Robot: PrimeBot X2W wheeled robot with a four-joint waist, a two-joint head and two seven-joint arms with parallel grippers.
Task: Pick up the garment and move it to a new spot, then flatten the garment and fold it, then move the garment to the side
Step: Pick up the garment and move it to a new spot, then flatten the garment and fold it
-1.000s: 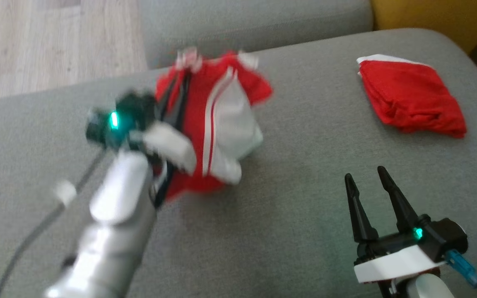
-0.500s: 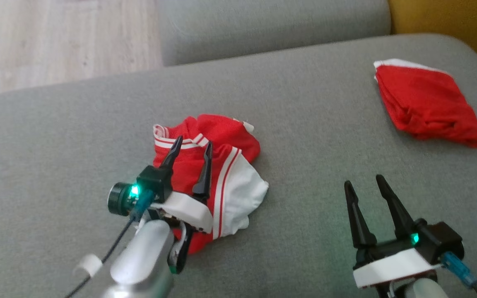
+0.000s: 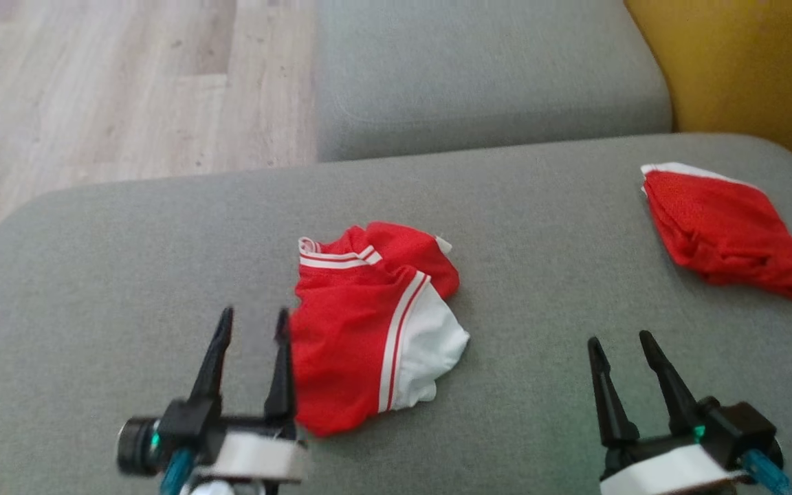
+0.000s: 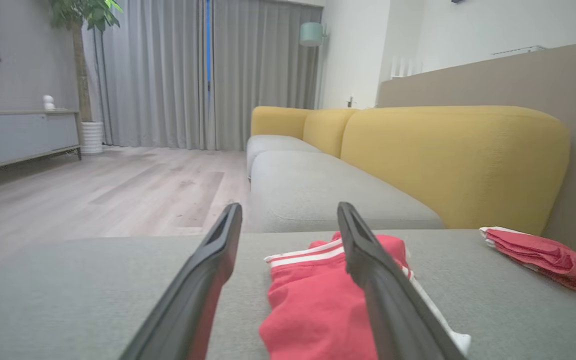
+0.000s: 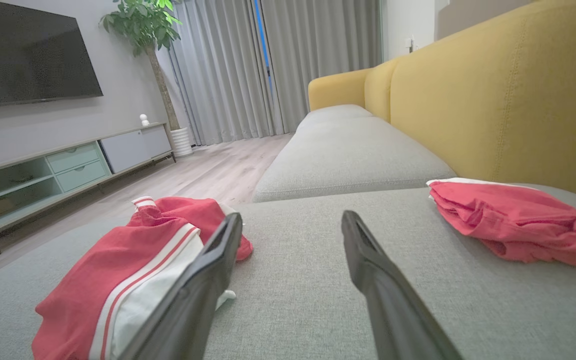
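The garment (image 3: 368, 323), red with white stripes and a white panel, lies crumpled in the middle of the grey sofa seat (image 3: 128, 275). It also shows in the left wrist view (image 4: 313, 300) and the right wrist view (image 5: 118, 285). My left gripper (image 3: 250, 322) stands open just left of the garment, apart from it, holding nothing. Over the seat at the lower right, my right gripper (image 3: 621, 344) is open and empty, well to the right of the garment.
A second red cloth (image 3: 726, 234) lies folded at the right of the seat. Behind it rises the yellow backrest (image 3: 746, 69). Another grey cushion (image 3: 485, 75) lies beyond. Wooden floor (image 3: 93, 89) lies past the seat's left edge.
My left gripper let go of the garment, which dropped onto the seat, and then drew back toward me, open. The head view has shifted. The right gripper stayed open.
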